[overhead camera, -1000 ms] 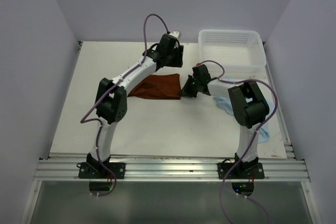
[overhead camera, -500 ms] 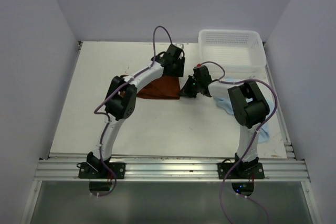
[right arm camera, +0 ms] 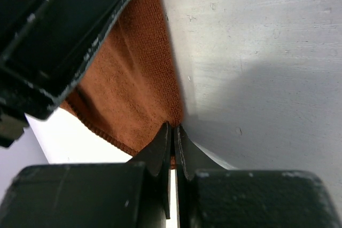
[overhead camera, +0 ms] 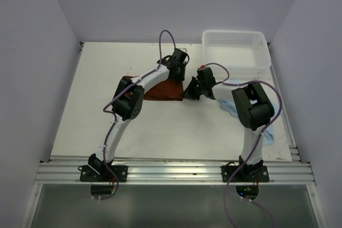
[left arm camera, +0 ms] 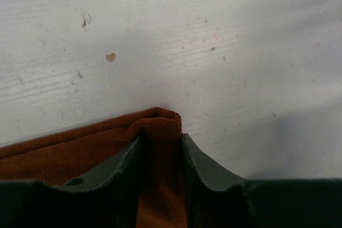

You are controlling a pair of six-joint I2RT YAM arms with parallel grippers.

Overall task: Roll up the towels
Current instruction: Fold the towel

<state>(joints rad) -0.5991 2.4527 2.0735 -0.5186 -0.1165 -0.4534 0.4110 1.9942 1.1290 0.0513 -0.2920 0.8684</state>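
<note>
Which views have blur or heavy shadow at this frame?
Top external: sharp, evenly lit, no glare. Left wrist: left tool slightly soft up close, rust towel corner and table crisp. Right wrist: right tool dark and soft, towel weave sharp, broad shadow across the table.

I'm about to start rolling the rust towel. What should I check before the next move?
1. Left gripper straddles the rust towel's edge fold, cloth bunched in between: ok.
2. Right gripper shut at the towel's edge, cloth actually pinched: cannot tell.
3. Roll started: not ok, the towel lies flat.
4. Blue towel apart from the rust towel: ok.
5. Basket clear of the rust towel: ok.
</note>
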